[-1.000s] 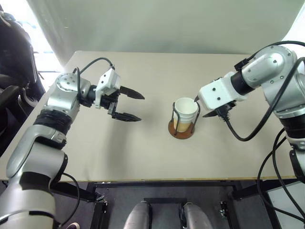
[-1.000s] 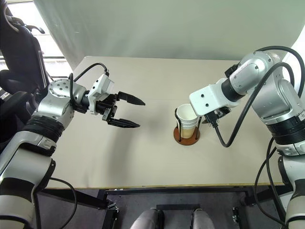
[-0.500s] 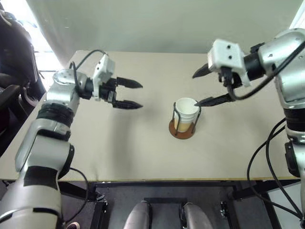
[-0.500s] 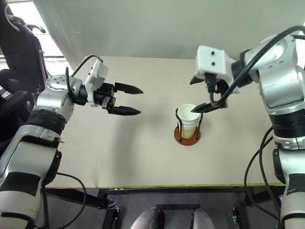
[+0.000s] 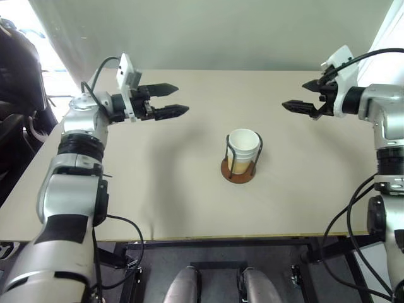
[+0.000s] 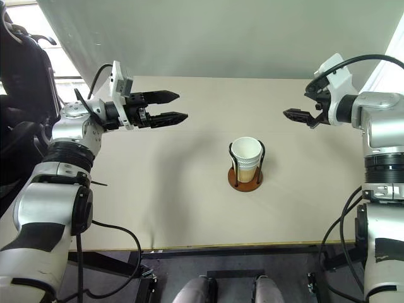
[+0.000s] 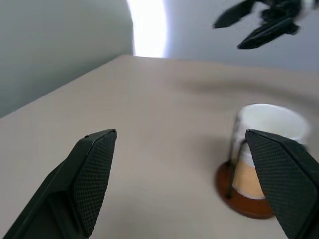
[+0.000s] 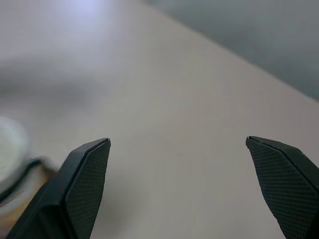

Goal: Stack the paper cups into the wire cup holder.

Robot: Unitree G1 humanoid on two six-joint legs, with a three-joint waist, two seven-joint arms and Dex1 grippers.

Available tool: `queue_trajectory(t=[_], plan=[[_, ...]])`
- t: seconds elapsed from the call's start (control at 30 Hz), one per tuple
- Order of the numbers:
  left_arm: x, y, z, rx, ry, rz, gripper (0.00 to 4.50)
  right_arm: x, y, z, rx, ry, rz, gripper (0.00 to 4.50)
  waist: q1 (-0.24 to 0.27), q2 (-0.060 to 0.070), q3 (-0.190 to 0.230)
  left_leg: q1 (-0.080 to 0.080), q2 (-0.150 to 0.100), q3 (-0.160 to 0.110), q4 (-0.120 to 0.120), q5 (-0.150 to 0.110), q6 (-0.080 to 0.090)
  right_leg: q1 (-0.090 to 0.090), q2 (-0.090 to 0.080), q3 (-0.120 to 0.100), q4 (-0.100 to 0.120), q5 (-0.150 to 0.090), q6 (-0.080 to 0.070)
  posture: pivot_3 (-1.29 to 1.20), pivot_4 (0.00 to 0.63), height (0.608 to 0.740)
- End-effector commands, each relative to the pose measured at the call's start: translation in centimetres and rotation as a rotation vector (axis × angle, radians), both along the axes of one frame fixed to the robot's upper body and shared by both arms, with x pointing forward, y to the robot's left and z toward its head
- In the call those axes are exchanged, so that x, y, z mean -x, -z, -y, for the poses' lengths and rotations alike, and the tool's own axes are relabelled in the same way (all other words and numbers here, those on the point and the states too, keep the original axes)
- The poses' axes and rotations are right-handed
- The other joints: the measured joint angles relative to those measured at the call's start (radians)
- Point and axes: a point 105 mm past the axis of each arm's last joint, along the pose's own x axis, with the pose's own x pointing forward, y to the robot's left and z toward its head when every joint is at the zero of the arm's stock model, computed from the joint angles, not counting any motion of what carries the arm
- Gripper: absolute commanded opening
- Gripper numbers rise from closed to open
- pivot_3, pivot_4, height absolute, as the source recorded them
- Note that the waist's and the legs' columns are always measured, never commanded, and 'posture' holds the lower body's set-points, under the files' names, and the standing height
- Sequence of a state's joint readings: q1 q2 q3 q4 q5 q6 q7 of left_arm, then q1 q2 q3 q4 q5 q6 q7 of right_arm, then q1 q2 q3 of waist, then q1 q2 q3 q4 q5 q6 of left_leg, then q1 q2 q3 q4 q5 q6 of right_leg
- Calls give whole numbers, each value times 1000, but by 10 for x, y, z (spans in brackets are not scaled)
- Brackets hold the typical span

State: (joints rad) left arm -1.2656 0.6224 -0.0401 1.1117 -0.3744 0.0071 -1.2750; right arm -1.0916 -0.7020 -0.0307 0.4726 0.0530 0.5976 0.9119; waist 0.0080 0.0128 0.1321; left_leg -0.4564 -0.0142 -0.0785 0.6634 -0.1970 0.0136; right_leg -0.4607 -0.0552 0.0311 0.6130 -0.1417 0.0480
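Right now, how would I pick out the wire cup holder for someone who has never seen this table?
Start from the wide beige table and look near its middle, between the two raised grippers. There stands the wire cup holder, a round reddish-brown disc with thin dark wire loops rising from it. The nested paper cups, white-rimmed and tan lower down, sit inside it, and nothing else stands on the tabletop.
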Motion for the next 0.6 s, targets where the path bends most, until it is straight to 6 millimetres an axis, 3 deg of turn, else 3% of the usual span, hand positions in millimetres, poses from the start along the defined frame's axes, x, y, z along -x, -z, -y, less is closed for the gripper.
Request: queue_trajectory(t=[0.03, 0.2, 0.6], plan=[[-8, -23, -5, 56, -110, 93, 4455, -11, -14, 13, -74, 122, 100, 4478, -1, 0, 0, 0, 0, 0, 0, 0, 0, 0, 0, 0, 0, 0, 0, 0, 150, 740], [-16, -29, -6, 110, -199, 114, 4455, -22, -9, 21, -163, 222, 127, 4478, 2, 1, 0, 0, 0, 0, 0, 0, 0, 0, 0, 0, -1, 1, 0, 0, 150, 740], [-19, -44, -4, 218, -298, 180, 4455, -23, 2, 48, -197, 390, 253, 4478, 8, 1, 0, -2, -1, 0, 0, -2, 1, 0, -1, -1, -2, 6, 7, 0, 150, 740]])
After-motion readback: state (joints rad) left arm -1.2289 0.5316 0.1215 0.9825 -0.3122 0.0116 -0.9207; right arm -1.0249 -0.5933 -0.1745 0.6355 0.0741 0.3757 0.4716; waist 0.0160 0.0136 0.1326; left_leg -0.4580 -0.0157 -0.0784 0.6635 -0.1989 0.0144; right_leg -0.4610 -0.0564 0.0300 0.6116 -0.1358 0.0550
